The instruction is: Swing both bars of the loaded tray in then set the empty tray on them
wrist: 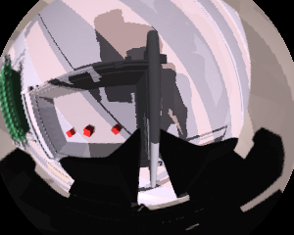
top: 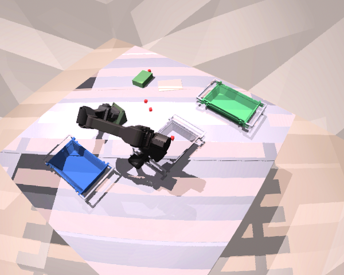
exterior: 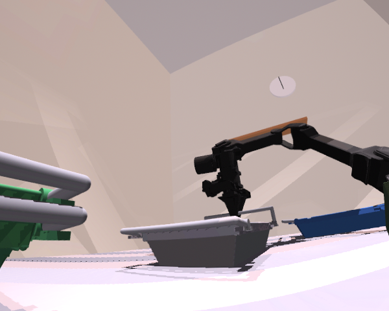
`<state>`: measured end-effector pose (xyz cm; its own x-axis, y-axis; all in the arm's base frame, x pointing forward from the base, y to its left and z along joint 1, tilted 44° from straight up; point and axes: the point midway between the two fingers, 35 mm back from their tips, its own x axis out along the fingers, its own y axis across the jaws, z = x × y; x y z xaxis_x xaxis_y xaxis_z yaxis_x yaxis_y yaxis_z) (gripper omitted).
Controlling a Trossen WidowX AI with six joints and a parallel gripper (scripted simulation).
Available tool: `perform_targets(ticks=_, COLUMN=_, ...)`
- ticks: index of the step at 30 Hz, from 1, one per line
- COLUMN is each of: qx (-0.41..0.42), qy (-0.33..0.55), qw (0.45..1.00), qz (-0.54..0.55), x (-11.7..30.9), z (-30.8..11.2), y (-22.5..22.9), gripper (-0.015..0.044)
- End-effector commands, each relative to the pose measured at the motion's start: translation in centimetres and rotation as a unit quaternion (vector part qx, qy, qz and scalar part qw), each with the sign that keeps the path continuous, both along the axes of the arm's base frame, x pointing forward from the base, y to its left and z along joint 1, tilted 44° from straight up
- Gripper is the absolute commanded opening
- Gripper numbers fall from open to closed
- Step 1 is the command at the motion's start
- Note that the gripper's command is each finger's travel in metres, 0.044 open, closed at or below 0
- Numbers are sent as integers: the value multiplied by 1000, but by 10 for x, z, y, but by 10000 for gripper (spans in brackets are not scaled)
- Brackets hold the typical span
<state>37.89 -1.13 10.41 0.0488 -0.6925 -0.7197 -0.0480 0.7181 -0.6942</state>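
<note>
The grey loaded tray (top: 184, 130) (exterior: 194, 251) stands mid-table with red blocks (top: 172, 137) (wrist: 88, 130) inside. Its far bar (top: 190, 124) (exterior: 185, 225) is swung out over that end. Its other bar (exterior: 255, 210) (wrist: 154, 88) is tilted up above the rim at the end by my gripper. My gripper (exterior: 234, 214) (wrist: 147, 131) is slightly open, with this bar in line between its fingertips; contact cannot be told. The arm hides the fingertips in the top view. A blue tray (top: 83, 168) (exterior: 341, 219) and a green tray (top: 234, 105) (exterior: 7, 234) are empty, bars swung out.
A green block (top: 142, 78), a pale card (top: 169, 84) and loose red cubes (top: 145, 101) lie toward the back of the top view. A dark green block (top: 120, 114) stands beside the arm's base. The blue tray is left of the grey tray, the green one right.
</note>
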Motion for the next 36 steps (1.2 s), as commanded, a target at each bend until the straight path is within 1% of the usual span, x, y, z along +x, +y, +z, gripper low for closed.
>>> perform_targets(ticks=1, qx=0, qy=8, qw=1000, qz=-3, x=-3, z=-20, y=5, gripper=88)
perform_targets(ticks=6, qx=0, qy=8, qw=1000, qz=-3, x=-3, z=-36, y=4, gripper=88)
perform_targets(ticks=10, qx=0, qy=8, qw=1000, qz=-2, x=-2, z=-29, y=9, gripper=88)
perform_targets(ticks=19, qx=0, qy=9, qw=1000, qz=-3, x=-2, z=3, y=33, gripper=88)
perform_targets(ticks=20, qx=0, qy=9, qw=1000, qz=-3, x=-2, z=4, y=33, gripper=88)
perform_targets(ticks=21, qx=-1, qy=10, qw=1000, qz=0, x=-3, z=-4, y=28, gripper=88)
perform_targets(ticks=36, qx=-1, qy=10, qw=1000, qz=0, x=-3, z=-4, y=28, gripper=88)
